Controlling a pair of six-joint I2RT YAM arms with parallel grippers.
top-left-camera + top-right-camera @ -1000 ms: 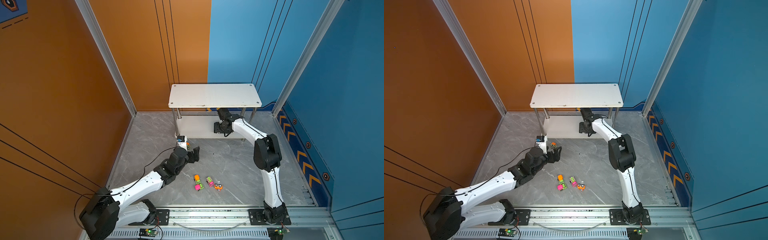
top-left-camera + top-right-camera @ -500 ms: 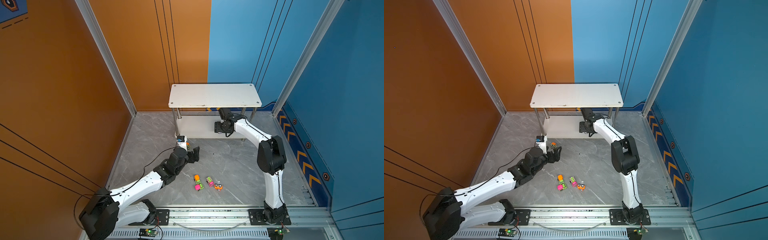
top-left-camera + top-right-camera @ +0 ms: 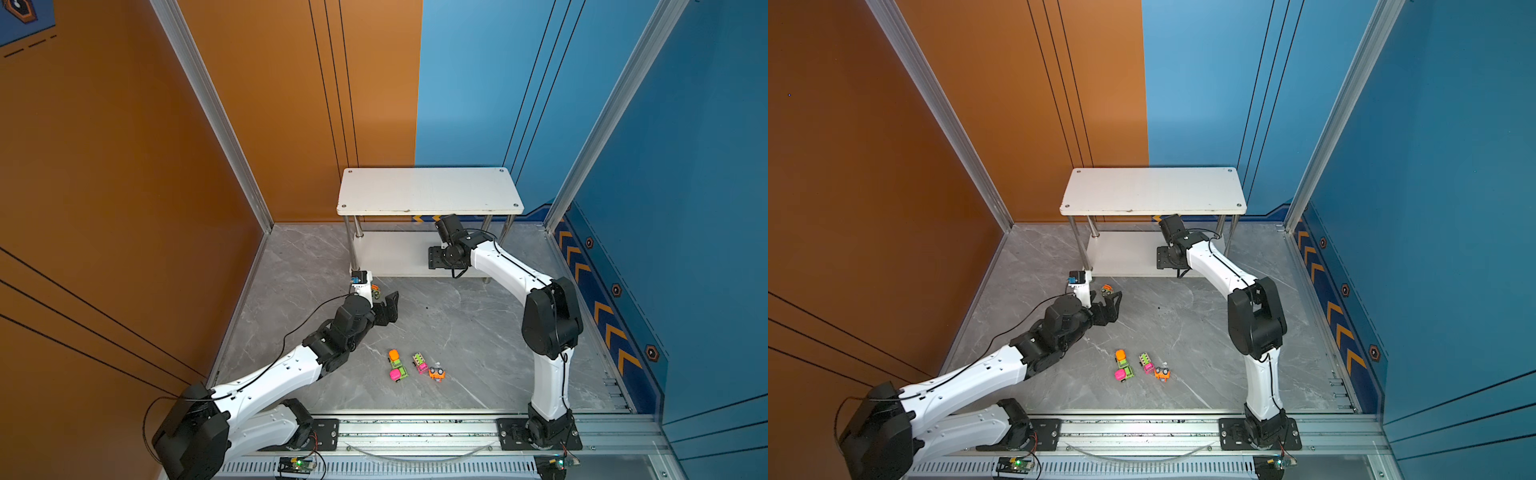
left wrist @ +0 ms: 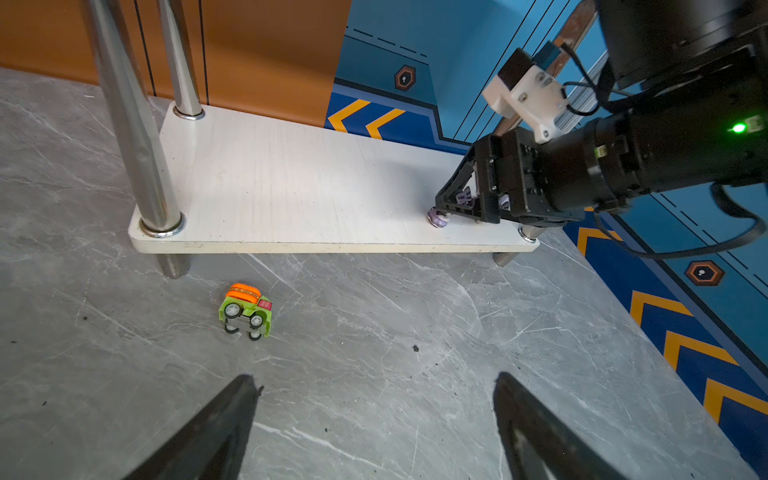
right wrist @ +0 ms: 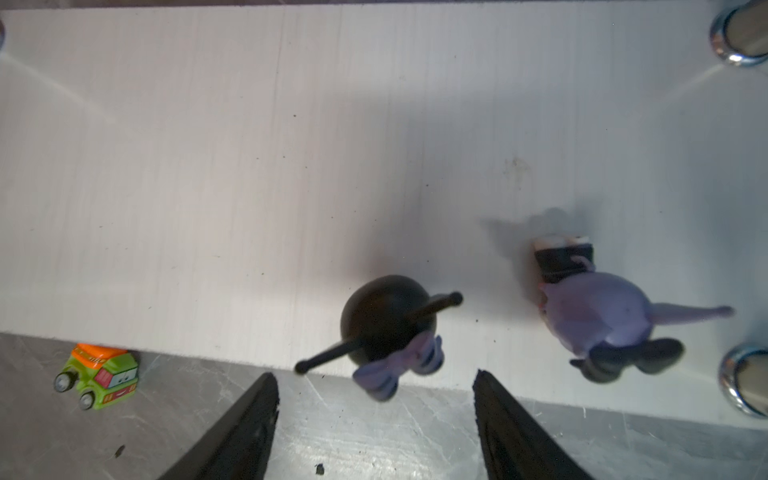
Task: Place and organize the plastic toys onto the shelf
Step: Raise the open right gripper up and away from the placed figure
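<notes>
**Operator:** What is the status of both arms?

**Guide:** Your right gripper (image 5: 374, 376) has its jaws apart and grips nothing. Just beyond its tips stands the black round-headed plastic figurine with a lilac bow (image 5: 386, 320), at the very front edge of the lower board of the white two-tier shelf (image 4: 291, 187). The lilac plastic figurine with black feet (image 5: 598, 307) lies on its side on the same board. Your left gripper (image 4: 376, 376) hangs over the grey marbled floor (image 3: 457, 316), jaws spread wide and empty. Ahead of it is the green plastic toy car with an orange top (image 4: 246, 309), apparently tipped onto its side on the floor near a chrome front post (image 4: 137, 124). Four more small neon plastic cars (image 3: 419, 363) sit grouped on the floor, well apart from the shelf.

**Operator:** What can fail from here?

**Guide:** Withdraw the right arm straight. A finger that brushes the bow or the thin black pins may topple the standing figurine off the edge. On the left, a wide approach may strike the post or push the car under the board. The tipped car may also slip from the pads.
</notes>
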